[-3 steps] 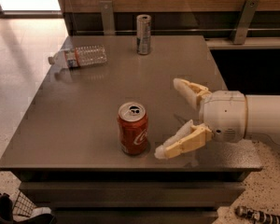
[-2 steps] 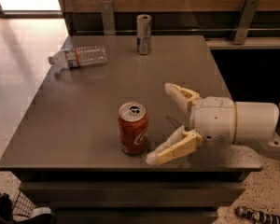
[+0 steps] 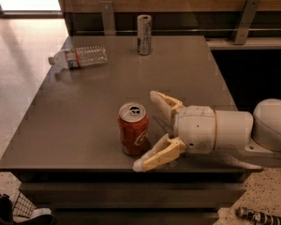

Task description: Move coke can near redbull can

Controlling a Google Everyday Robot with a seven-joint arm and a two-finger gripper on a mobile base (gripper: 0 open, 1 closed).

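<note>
Coke can (image 3: 133,129) upright at the near edge of the table (image 3: 98,97), with the gripper (image 3: 146,131) spread open at its right side.

The coke can stands near the middle of the table's near edge, silver top and pull tab up. The gripper comes in from the right on a white arm (image 3: 234,130). Its two tan fingers are wide apart: the far finger (image 3: 163,102) sits just right of the can's top, and the near finger (image 3: 157,156) reaches toward the can's base, its tip just at the table's edge. The can's right side lies between them, not clamped; whether either finger touches it cannot be told. The redbull can (image 3: 144,34) stands upright at the far edge, well apart from the coke can. A clear bottle (image 3: 79,56) lies on its side at the far left corner.
</note>
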